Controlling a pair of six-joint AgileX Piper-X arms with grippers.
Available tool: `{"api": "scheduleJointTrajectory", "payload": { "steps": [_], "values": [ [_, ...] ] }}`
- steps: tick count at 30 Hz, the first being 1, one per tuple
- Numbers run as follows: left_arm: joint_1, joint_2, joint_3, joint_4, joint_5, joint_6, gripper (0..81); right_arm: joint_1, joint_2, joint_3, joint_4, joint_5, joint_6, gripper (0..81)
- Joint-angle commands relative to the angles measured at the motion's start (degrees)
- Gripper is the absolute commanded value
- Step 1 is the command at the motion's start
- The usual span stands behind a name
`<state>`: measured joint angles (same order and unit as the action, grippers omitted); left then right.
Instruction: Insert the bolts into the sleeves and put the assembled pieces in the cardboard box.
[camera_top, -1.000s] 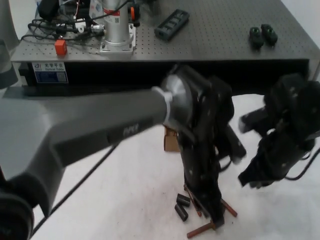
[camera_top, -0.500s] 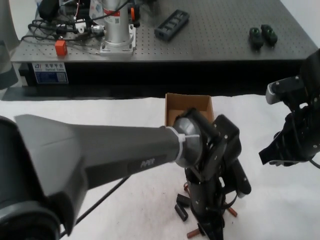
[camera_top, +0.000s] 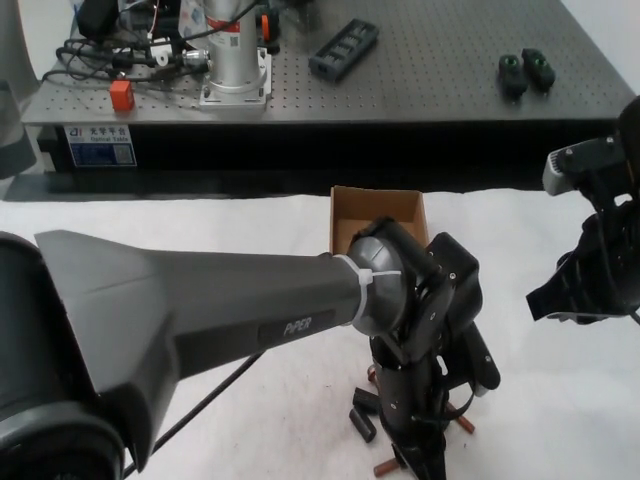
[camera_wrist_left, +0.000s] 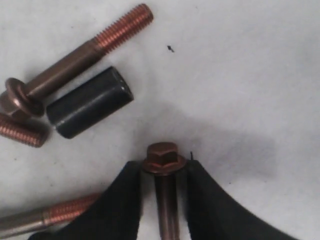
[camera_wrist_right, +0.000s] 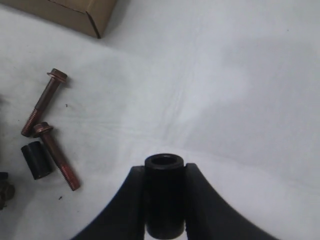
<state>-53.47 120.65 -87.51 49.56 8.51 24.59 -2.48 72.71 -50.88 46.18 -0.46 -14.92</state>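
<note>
My left gripper (camera_wrist_left: 165, 169) is open around a copper bolt (camera_wrist_left: 162, 154), whose hex head lies at the fingertips on the white cloth. A loose black sleeve (camera_wrist_left: 90, 103) and another bolt (camera_wrist_left: 75, 64) lie close by. My right gripper (camera_wrist_right: 165, 171) is shut on a black sleeve (camera_wrist_right: 165, 200), its open bore facing outward, held over bare cloth. In the high view the left gripper (camera_top: 418, 455) points down among bolts (camera_top: 462, 424) and sleeves (camera_top: 362, 415), in front of the cardboard box (camera_top: 378, 212). The right gripper (camera_top: 565, 298) hangs off to the right.
Two bolts (camera_wrist_right: 44, 103) and a sleeve (camera_wrist_right: 36, 160) lie near the box corner (camera_wrist_right: 65, 12). A grey perforated bench (camera_top: 430, 70) with a metal post, cables and black parts stands behind the cloth. White cloth lies open to the right of the box.
The left arm has swung down and nearer, uncovering the cardboard box, and its gripper has settled over the pile. The right arm has drawn away to the right and slightly up.
</note>
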Motion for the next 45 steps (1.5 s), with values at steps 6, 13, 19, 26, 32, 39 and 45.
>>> {"api": "scheduleJointTrajectory", "payload": {
  "steps": [6,13,19,26,32,39,45],
  "values": [
    [-0.03,0.96,0.23,3.65,-1.07,-0.69,4.1,-0.37,-4.11,-0.11,0.11,-0.53,1.17,1.7],
    [0.28,-1.25,0.23,2.63,-0.59,-8.25,0.7,-0.37,-7.21,-0.11,-0.59,-7.96,3.16,1.7],
    [4.69,-13.68,4.52,-7.31,6.29,-21.62,0.7,-0.37,-14.25,4.09,-1.07,-18.46,5.01,1.7],
    [14.99,-34.02,29.23,-47.18,24.27,-42.99,0.7,3.24,-22.13,15.19,-3.2,-36.97,11.7,1.7],
    [17.37,-38.32,40.85,-80.43,34.96,-63.5,0.7,12.84,-21.51,23.05,-27.13,-46.39,27.81,1.7],
    [17.37,-38.3,41.39,-82.81,36.78,-64.83,0.7,17.59,-17.06,23.95,-48.15,-43.68,37.96,1.7],
    [17.37,-38.3,41.39,-82.68,36.8,-64.83,0.7,17.59,-16.59,23.83,-51.32,-38.59,38.07,1.7]
  ]
}}
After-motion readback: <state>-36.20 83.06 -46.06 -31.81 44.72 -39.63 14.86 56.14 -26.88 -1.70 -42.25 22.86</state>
